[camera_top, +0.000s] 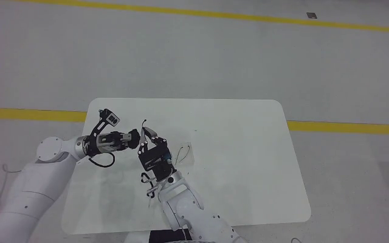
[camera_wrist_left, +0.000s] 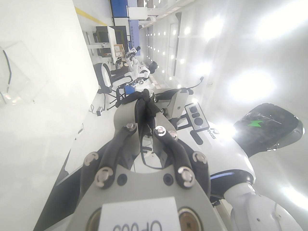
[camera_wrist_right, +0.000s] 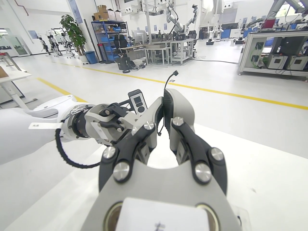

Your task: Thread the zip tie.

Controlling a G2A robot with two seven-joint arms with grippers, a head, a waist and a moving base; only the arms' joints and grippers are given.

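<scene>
Left sticker (camera_wrist_left: pixel 138 214): white, on the base plate of the left end effector (camera_wrist_left: pixel 144 96); dark characters upside down, cut off at the edge, not readable whole.
Right sticker (camera_wrist_right: pixel 163 214): white, on the right end effector (camera_wrist_right: pixel 166 99); print cut off.
Arm tag (camera_wrist_right: pixel 44 126): white, print too small.

You are in a big robotics workshop hall. Your white table (camera_top: pixel 243 121) stands on a pale floor (camera_top: pixel 182 54) marked with yellow lines (camera_top: pixel 243 16). From the right wrist you see a rack (camera_wrist_right: pixel 108 39) of blue bins and boxes, a framed cell (camera_wrist_right: pixel 144 13) with two robot arms (camera_wrist_right: pixel 176 23), white robots (camera_wrist_right: pixel 54 43) on stands along the wall, and a bench (camera_wrist_right: pixel 247 51) packed with cabling
</scene>
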